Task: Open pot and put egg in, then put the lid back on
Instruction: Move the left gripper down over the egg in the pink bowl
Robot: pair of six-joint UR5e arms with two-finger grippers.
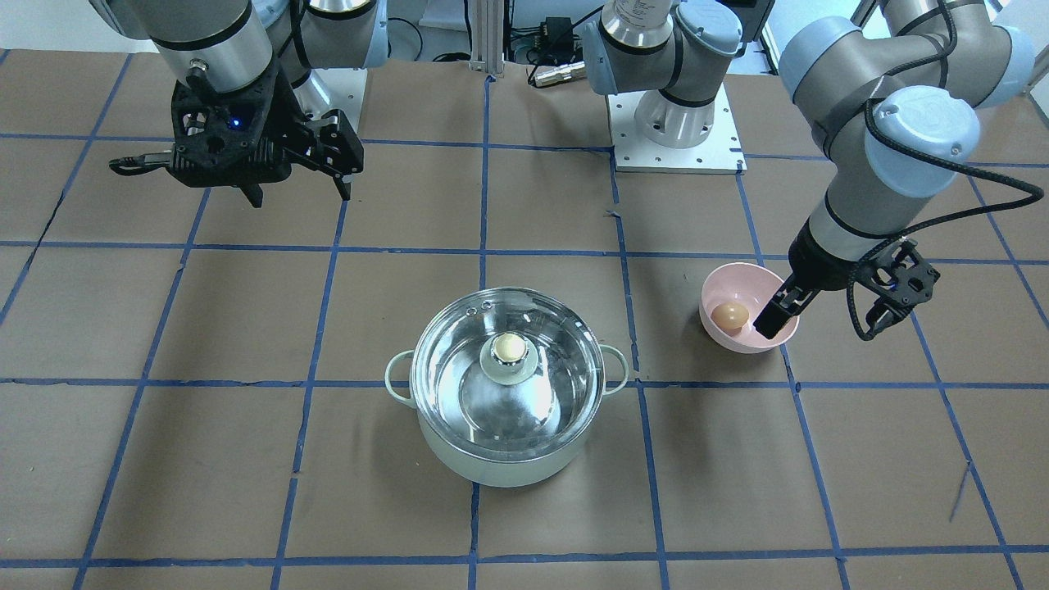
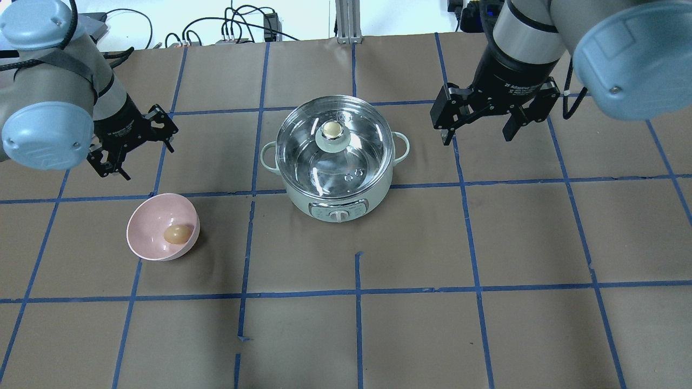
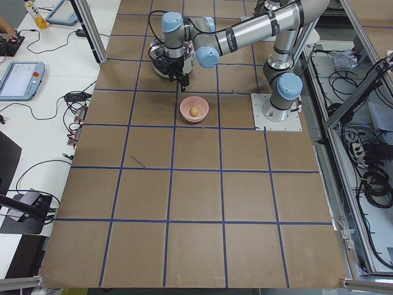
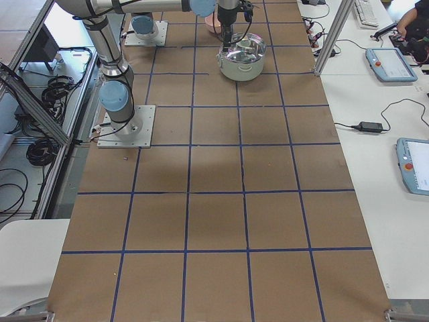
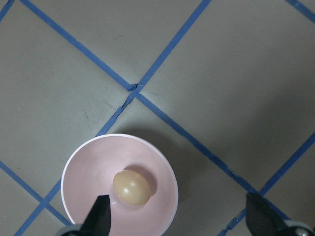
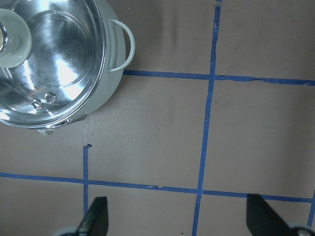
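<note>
The pot [image 2: 303, 201] stands near the middle of the brown paper-covered table [image 2: 486, 324], straddling a line of the blue tape grid, its 2 loop handles pointing out to either side. The lid [image 2: 319, 162] sits squarely on it, rim on rim, with the cream knob [image 2: 332, 129] upright at its centre, so the pot is closed. The egg [image 2: 178, 233] lies on its side in the hollow of a pink bowl [image 2: 145, 229], which rests on the table well apart from the pot, on the robot's left. The left gripper [image 5: 180, 216] hangs above that bowl with its 2 fingers spread wide and nothing between them; in its wrist view one fingertip [image 5: 101, 214] overlaps the bowl's edge just beside the egg, while the other is out over bare paper. It touches neither egg nor bowl as far as the views show. The right gripper [image 2: 476, 138] hovers over the table on the pot's other side, near one handle but clear of it, fingers likewise parted and empty, pointing down at the paper. In its wrist view, the pot and lid fill only the upper left corner.
</note>
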